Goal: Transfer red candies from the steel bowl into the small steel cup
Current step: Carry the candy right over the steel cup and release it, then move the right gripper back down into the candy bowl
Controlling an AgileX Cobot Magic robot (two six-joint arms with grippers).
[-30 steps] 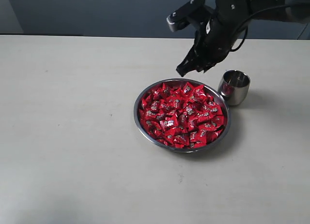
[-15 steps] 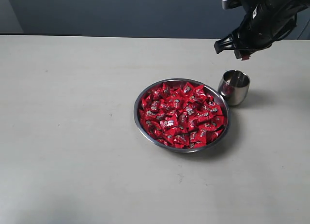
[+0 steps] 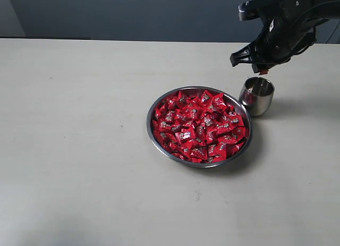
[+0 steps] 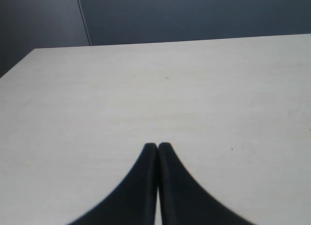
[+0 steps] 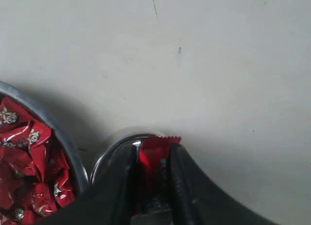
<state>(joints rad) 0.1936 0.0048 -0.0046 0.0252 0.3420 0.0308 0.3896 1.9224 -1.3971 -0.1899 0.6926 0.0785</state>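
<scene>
The steel bowl (image 3: 153, 130) sits mid-table, heaped with red candies (image 3: 200, 126); its rim (image 5: 51, 129) and some candies (image 5: 24, 152) also show in the right wrist view. The small steel cup (image 3: 257, 96) stands just right of the bowl. My right gripper (image 3: 262, 70) hangs directly above the cup, shut on one red candy (image 5: 154, 149); the cup's rim (image 5: 119, 140) shows beneath the fingers. My left gripper (image 4: 157, 146) is shut with nothing in it, above bare table far from the bowl; it does not show in the exterior view.
The pale table (image 3: 79, 150) stretches wide to the left and in front of the bowl. A dark wall (image 3: 133, 12) runs behind the table's far edge.
My right gripper rose from the bowl's far rim, swung right with the candy and has come down a little to hang just over the cup.
</scene>
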